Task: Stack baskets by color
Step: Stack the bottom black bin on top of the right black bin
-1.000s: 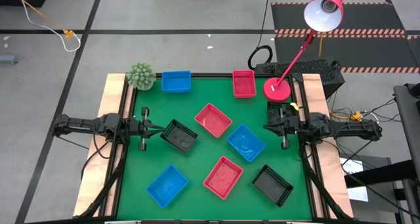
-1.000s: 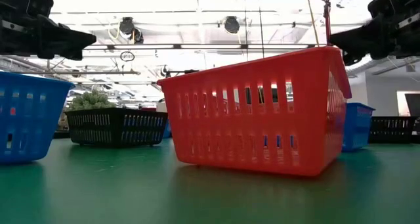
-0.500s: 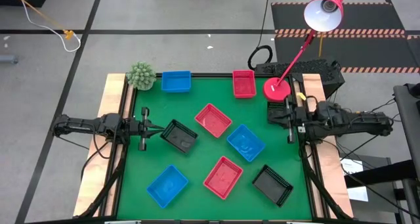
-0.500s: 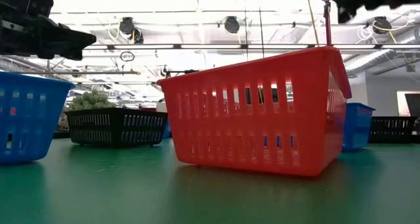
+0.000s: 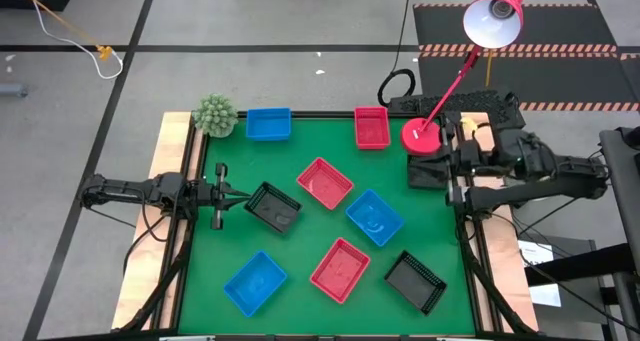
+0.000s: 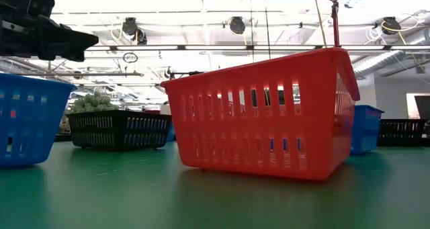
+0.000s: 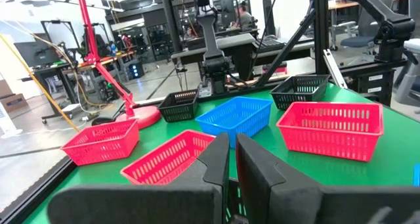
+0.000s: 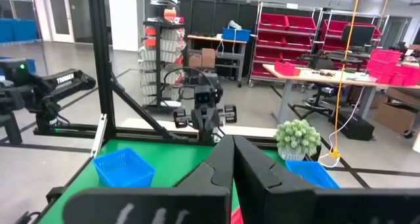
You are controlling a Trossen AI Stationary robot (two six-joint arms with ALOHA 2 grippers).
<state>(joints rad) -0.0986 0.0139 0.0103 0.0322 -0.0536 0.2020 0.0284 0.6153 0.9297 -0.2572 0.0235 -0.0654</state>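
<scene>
Left gripper (image 5: 232,198) reaches in level from the table's left edge, arm stretched straight out, fingers (image 7: 216,159) pinched nearly together and holding nothing, tips just beside a black basket (image 5: 273,206). Right gripper (image 5: 447,171) sits at the right edge near the lamp base (image 5: 422,137), arm bent at the elbow, fingers (image 8: 220,165) together, empty. On the green mat (image 5: 310,231) the baskets lie scattered and unstacked: blue (image 5: 268,124) and red (image 5: 371,127) along the far edge, red (image 5: 324,182) and blue (image 5: 375,217) mid-table, then blue (image 5: 254,282), red (image 5: 339,269) and black (image 5: 415,280) along the near side.
</scene>
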